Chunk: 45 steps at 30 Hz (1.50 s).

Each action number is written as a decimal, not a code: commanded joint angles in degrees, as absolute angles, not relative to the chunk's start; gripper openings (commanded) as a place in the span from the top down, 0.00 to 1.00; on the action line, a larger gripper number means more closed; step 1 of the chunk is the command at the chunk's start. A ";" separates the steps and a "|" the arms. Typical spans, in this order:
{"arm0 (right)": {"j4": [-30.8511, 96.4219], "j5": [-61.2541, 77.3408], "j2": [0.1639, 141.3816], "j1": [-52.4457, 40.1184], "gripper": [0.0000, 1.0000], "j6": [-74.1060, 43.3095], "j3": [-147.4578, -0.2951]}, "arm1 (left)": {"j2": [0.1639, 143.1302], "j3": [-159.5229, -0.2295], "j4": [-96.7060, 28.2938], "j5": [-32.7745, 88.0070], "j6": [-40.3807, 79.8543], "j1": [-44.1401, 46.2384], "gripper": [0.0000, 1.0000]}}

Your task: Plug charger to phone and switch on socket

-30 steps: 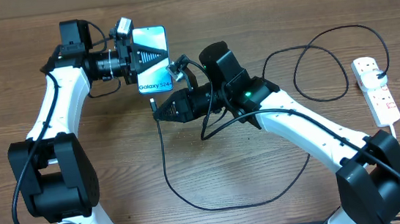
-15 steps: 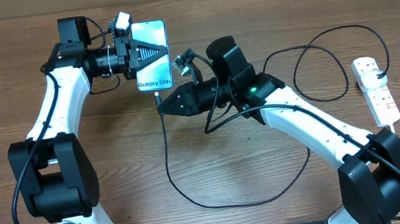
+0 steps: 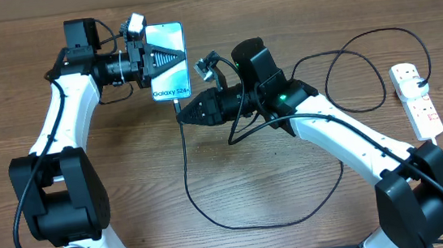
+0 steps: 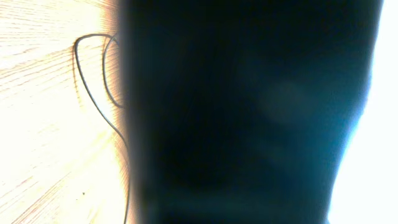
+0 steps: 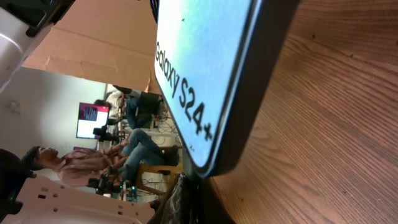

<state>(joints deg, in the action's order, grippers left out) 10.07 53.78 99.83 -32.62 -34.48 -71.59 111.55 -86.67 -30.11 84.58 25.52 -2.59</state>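
Observation:
My left gripper is shut on the phone, holding it above the table at the back left with its light blue screen and white "Galaxy S24+" band facing up. In the left wrist view the phone's dark back fills most of the frame. Just below the phone's lower edge, my right gripper is shut on the charger's connector end. In the right wrist view the connector tip meets the phone's bottom edge. The black cable loops across the table toward the socket at the far right.
The white power strip lies near the table's right edge with a black plug in it and a white lead running down. The black cable loops widely at the front middle and behind the right arm. Brown cardboard lines the back.
The right gripper has moved toward the back and right with the connector, bringing it to the phone's lower edge. The left gripper lifted the phone slightly at first, then held still.

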 commanded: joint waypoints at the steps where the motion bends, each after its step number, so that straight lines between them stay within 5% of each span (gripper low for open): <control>1: 9.50 54.52 99.74 -32.56 0.96 -34.54 -72.12 | 110.45 -87.15 -29.76 84.68 25.32 -1.85 0.96; 45: 9.19 53.54 99.77 -32.10 0.96 -38.24 -72.12 | 110.45 -87.15 -29.87 83.44 28.25 -0.73 0.96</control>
<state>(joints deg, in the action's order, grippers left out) 9.93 54.17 99.83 -32.62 -37.34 -71.59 111.55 -86.67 -30.15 81.78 28.16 -1.10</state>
